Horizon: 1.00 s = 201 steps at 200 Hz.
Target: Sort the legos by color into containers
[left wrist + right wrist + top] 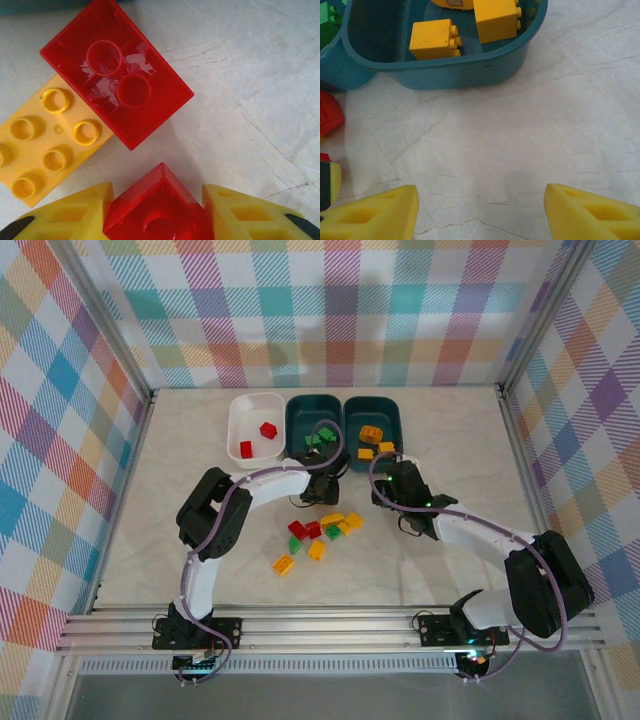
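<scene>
As yellow fingers [70, 216] pinch, glossy red lego [157, 210] gleams.

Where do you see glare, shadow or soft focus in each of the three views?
Left wrist view: white glare on the glossy red brick, which casts a soft shadow on the table; the held red brick looks soft. Right wrist view: near fingertips soft, yellow bricks crisp. Top external view: even light, faint shadows under the arms.
</scene>
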Available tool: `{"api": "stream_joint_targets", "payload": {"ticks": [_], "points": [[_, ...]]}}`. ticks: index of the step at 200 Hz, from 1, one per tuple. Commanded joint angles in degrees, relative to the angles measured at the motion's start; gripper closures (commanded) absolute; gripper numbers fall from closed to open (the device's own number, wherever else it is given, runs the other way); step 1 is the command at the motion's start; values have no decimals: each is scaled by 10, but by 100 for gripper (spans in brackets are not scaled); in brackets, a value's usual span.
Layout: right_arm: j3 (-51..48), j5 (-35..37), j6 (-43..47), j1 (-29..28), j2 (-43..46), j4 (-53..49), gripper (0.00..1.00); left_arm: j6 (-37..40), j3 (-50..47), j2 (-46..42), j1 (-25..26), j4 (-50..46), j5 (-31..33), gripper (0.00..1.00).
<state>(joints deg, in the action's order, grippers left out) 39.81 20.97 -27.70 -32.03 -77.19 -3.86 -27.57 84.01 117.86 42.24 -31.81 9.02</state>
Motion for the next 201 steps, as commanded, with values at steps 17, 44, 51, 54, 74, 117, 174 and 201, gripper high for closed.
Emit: {"api": "stream_joint_targets", "payload": {"ticks": [17,44,51,54,74,117,174,201], "points": [[0,-7,-4,2,0,13,33,3,12,-26,9,-24,3,58],[-1,-5,-3,2,2,12,33,4,18,-56,9,-29,1,57],[-2,-5,-3,2,2,12,33,7,24,-64,5,-33,3,57],[-2,-6,-3,2,2,12,33,7,25,-67,4,-36,3,57],[-2,-7,-4,2,1,13,33,12,52,-82,-26,-58,6,57],[-2,-11,-5,2,1,15,33,0,106,-83,-144,-81,-32,57],[-3,-18,-4,2,0,21,34,4,256,28,-254,-145,-74,56],[-5,-37,-8,2,3,25,35,7,368,97,-267,-211,-64,52]]}}
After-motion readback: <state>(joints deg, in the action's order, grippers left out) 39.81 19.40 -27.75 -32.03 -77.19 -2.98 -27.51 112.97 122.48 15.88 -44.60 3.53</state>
